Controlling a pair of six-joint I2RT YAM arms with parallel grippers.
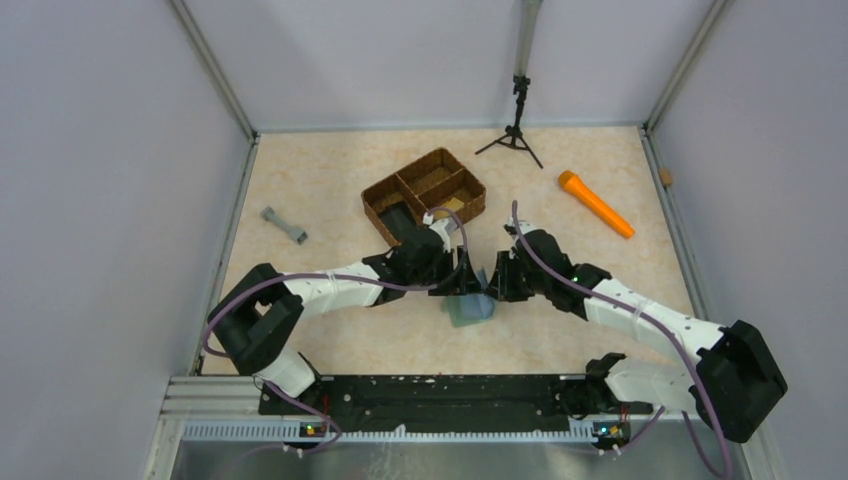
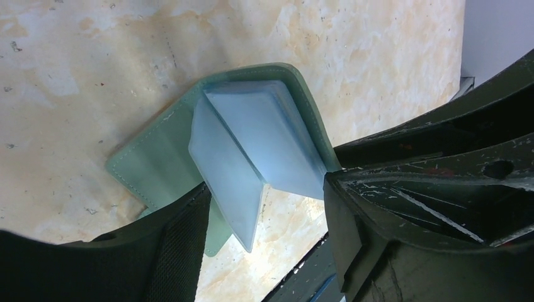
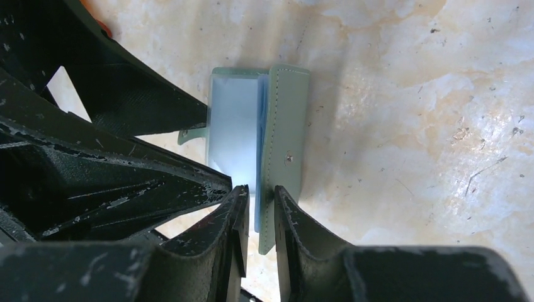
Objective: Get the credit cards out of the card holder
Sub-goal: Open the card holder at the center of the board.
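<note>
the top view looks down from above and behind the arm bases, far enough off to take in the whole table. each wrist view sits close behind its own pincer, the left pincer and the right pincer, looking past the fingertips. all three share the card holder at both pincers' tips.

Soft, even light falls from above in the top view, bright without glare; the bench around the card holder carries only faint, blurred shadows. From the left wrist the card holder is crisp, its clear pockets glowing pale, while the black masses below it sink into near-featureless dark. From the right wrist a white glare patch burns on the pockets at the holder's near end, and a soft shadow lies right of it
</note>
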